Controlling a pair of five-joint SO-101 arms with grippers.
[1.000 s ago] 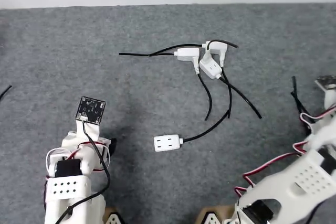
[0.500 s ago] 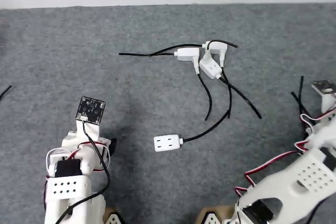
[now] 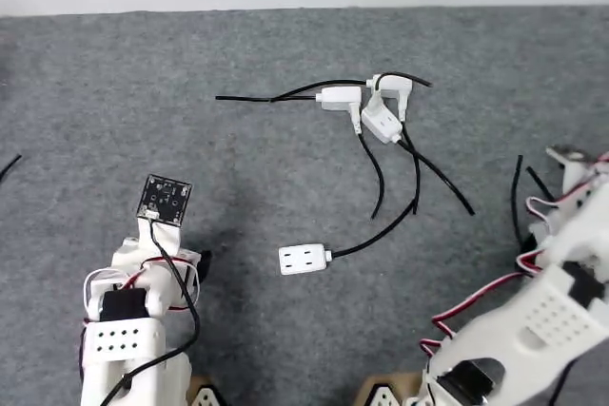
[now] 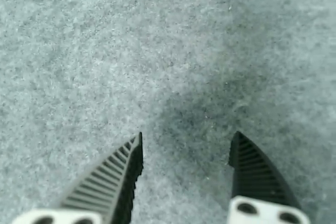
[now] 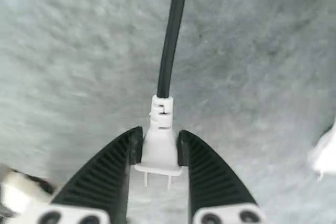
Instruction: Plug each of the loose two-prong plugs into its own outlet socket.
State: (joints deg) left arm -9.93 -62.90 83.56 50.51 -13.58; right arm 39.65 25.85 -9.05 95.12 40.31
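A: Left end effector (image 4: 186,140), near left: released, idle as before. Outlet (image 3: 304,259) near centre, sockets bare.
B: And the right end effector (image 5: 159,135)?
A: Clenched on a plug (image 5: 159,153) near the right edge. It has swung left this past second, likely heading for that outlet.

high: looking down on bench (image 3: 105,54)
left wrist: looking past left claw (image 4: 188,135), near
right wrist: looking past right claw (image 5: 158,131), near
shared: bench

No text, label, number or sign can be read anywhere.
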